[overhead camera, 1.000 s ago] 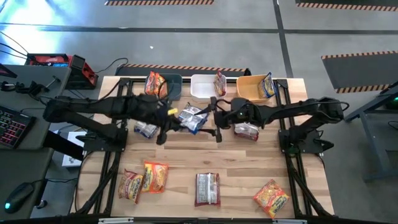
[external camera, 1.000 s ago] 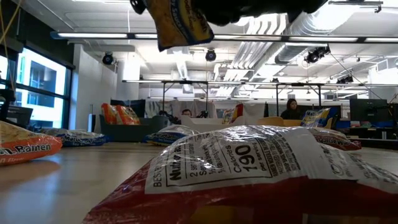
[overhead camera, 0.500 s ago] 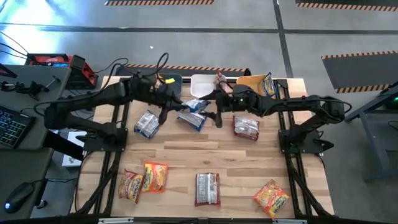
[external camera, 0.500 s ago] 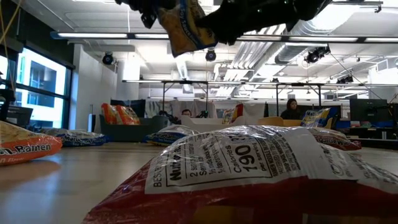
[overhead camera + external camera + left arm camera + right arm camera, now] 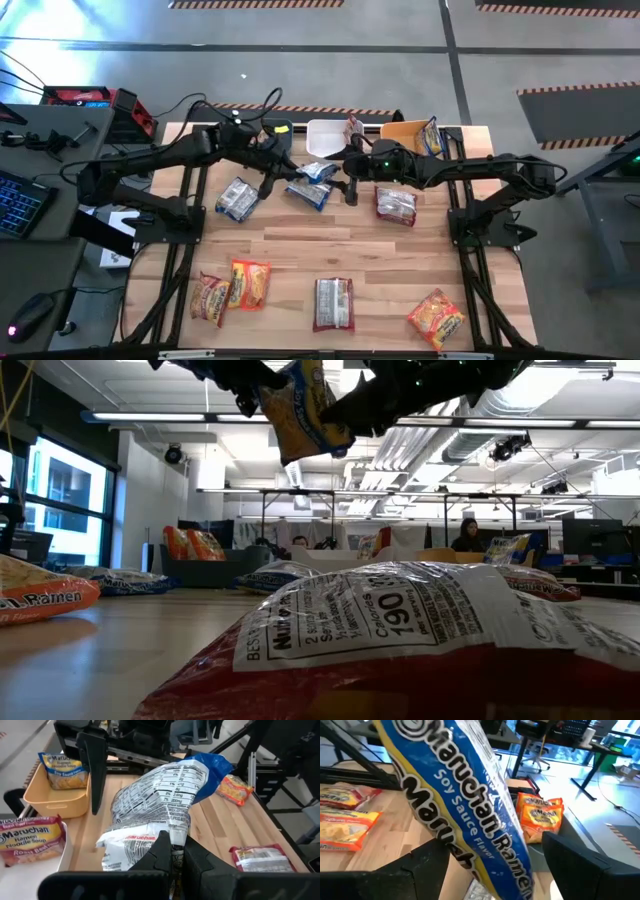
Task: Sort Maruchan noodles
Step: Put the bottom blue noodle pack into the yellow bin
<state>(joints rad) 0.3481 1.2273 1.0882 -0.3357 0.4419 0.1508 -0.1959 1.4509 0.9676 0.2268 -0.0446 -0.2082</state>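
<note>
Overhead, just left tool (image 5: 283,177) pinching yellow-blue packet (image 5: 305,186) above tabletop (image 5: 300,245), near white bin (image 5: 325,140); from right wrist, right tool (image 5: 490,865) spread wide around "Soy Sauce Flavor" front.

held packet (image 5: 470,815): yellow and blue, white lettering; back is white with black print
bins: dark blue (image 5: 285,128), white (image 5: 322,138), orange (image 5: 400,140)
front packets: orange-red (image 5: 250,283), maroon-white (image 5: 334,303)
table (image 5: 300,250): pale wood planks
arms: black
</note>
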